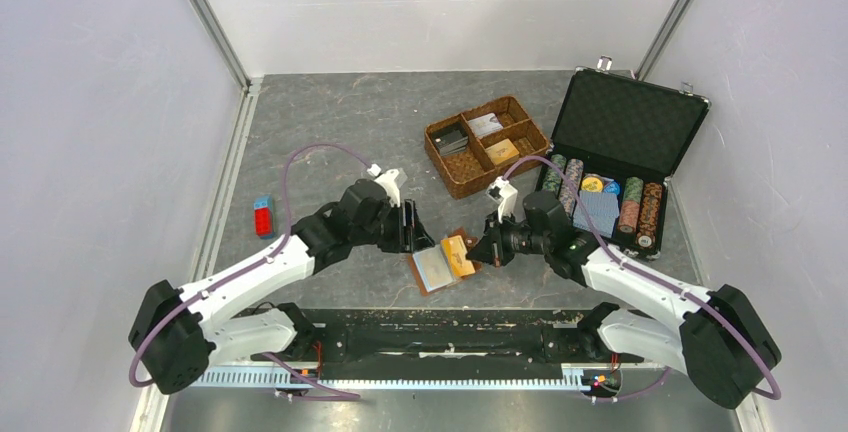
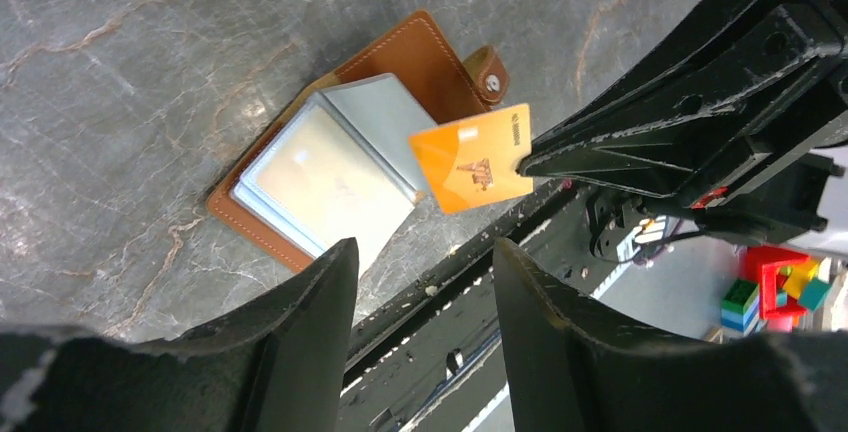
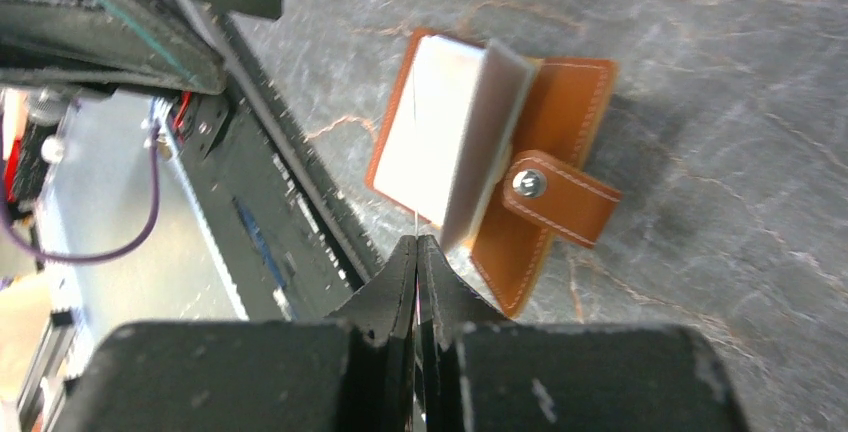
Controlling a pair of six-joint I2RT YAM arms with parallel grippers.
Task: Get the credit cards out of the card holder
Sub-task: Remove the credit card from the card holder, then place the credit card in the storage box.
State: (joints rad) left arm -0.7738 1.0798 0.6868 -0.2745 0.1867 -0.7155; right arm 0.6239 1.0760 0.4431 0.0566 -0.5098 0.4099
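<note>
Right pincer (image 3: 416, 252) is clamped tight on the golden-orange credit card (image 2: 472, 157), holding it up off the counter (image 1: 350, 112) at roughly 2 o'clock of the card holder (image 1: 432, 272). That lies open near the counter's 6 o'clock edge. Left pincer (image 2: 422, 252) hangs at the holder's 11 o'clock, jaws apart, nothing in it.
</note>
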